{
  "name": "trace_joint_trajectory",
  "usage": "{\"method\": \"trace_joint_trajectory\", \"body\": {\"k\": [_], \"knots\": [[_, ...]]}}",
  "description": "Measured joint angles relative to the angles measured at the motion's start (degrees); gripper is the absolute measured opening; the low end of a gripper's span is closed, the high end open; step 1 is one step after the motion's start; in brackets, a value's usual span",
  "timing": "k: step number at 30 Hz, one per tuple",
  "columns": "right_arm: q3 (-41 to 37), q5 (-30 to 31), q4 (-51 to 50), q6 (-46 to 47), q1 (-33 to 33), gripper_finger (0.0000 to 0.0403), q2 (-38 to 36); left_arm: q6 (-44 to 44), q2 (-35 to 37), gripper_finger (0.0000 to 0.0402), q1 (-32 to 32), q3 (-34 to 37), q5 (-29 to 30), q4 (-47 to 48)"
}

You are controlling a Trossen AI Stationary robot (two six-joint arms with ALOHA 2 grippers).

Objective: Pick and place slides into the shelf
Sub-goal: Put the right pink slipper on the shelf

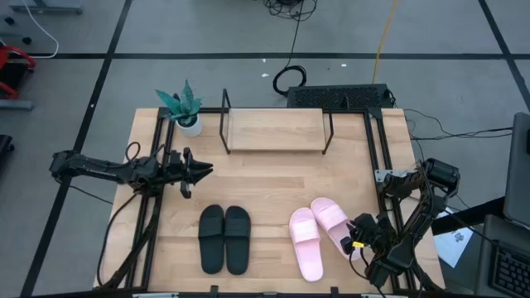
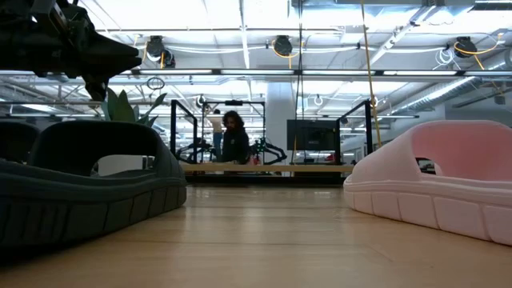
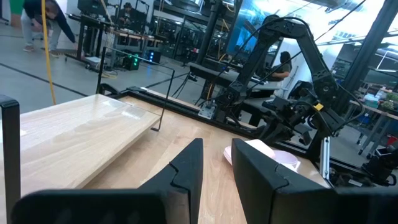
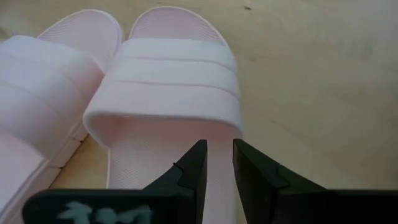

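From above, you see the shelf [image 1: 275,130] at the far middle of the table [image 1: 265,178], its board bare. The black slides [image 1: 224,238] lie side by side near the front, the pink slides [image 1: 319,234] just to their right. Your right gripper [image 1: 358,237] sits at the outer pink slide's heel end; the left gripper [image 1: 201,170] waits mid-table, left of the shelf, near a potted plant [image 1: 184,108].

At table height, a black slide [image 2: 88,188] and a pink slide [image 2: 440,184] both rest flat on the wood.

The left wrist view shows its fingers [image 3: 186,171] nearly closed on nothing, the shelf board [image 3: 74,134] ahead.

The right wrist view shows the right gripper [image 4: 219,163] over the pink slide's footbed [image 4: 168,93], fingers narrow and empty. I judge this the approach to the first pick: you need to widen the jaws and seat them across the strap or sole edge before lifting.
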State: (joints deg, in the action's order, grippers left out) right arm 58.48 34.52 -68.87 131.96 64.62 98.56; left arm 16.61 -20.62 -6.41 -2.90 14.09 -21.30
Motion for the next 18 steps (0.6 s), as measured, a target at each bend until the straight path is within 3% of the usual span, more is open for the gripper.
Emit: {"method": "trace_joint_trajectory", "body": {"k": [18], "knots": [[-2.8, 2.4, 1.0, -0.8, -1.9, 0.007, 0.0, -1.9, 0.0, 0.0088, 0.0, 0.0, 0.0, 0.0]]}}
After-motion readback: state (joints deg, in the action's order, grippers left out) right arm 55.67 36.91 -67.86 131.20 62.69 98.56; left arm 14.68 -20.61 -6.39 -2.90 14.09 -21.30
